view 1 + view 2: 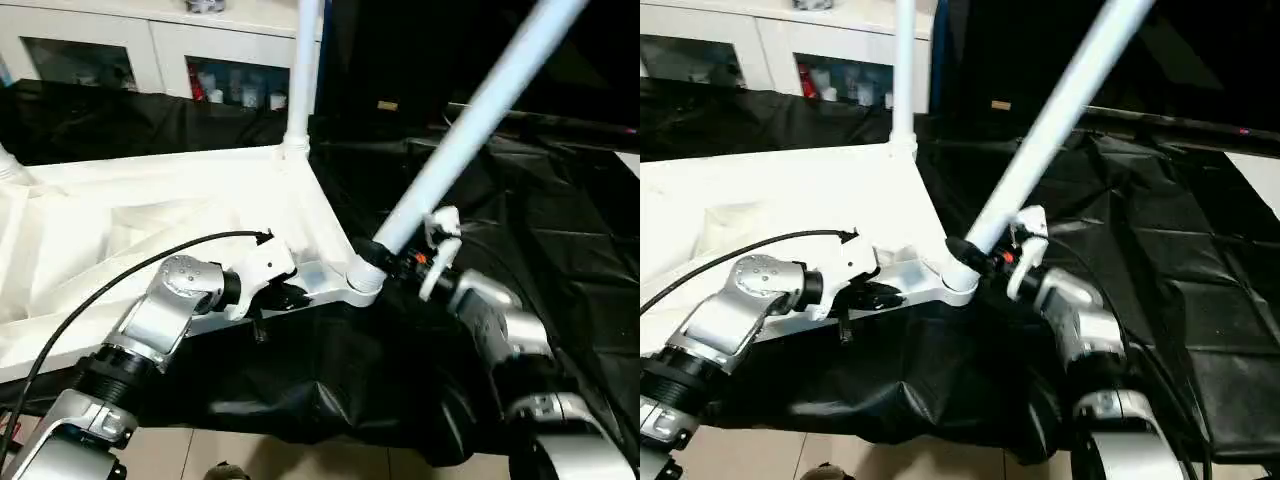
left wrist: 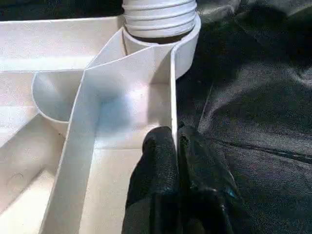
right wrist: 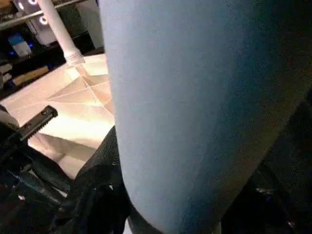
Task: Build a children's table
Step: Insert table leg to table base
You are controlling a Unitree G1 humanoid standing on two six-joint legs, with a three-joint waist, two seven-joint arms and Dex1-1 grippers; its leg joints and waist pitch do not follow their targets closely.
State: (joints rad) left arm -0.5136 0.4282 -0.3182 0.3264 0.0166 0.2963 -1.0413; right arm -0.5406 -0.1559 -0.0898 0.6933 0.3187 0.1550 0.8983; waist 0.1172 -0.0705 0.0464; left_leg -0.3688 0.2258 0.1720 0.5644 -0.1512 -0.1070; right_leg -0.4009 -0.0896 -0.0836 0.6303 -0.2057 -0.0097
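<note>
The children's table lies upside down, its white ribbed tabletop point(image 1: 120, 220) on black cloth. One white leg point(image 1: 304, 70) stands upright in the far corner socket. A second leg point(image 1: 480, 110) leans to the right, its foot at the near corner socket point(image 1: 362, 278). My right gripper point(image 1: 397, 255) is shut around this leaning leg just above the socket; the leg point(image 3: 195, 97) looms large in the right wrist view. My left gripper point(image 1: 285, 295) is shut on the tabletop's thin near rim point(image 2: 173, 97), one finger point(image 2: 156, 156) on each side, a short way from that socket.
A white cabinet with glass doors point(image 1: 100, 50) stands behind the tabletop. Black cloth point(image 1: 540, 200) spreads to the right and hangs over the front edge. Pale floor point(image 1: 300, 455) shows below. Another leg's base point(image 1: 8, 165) rises at the far left.
</note>
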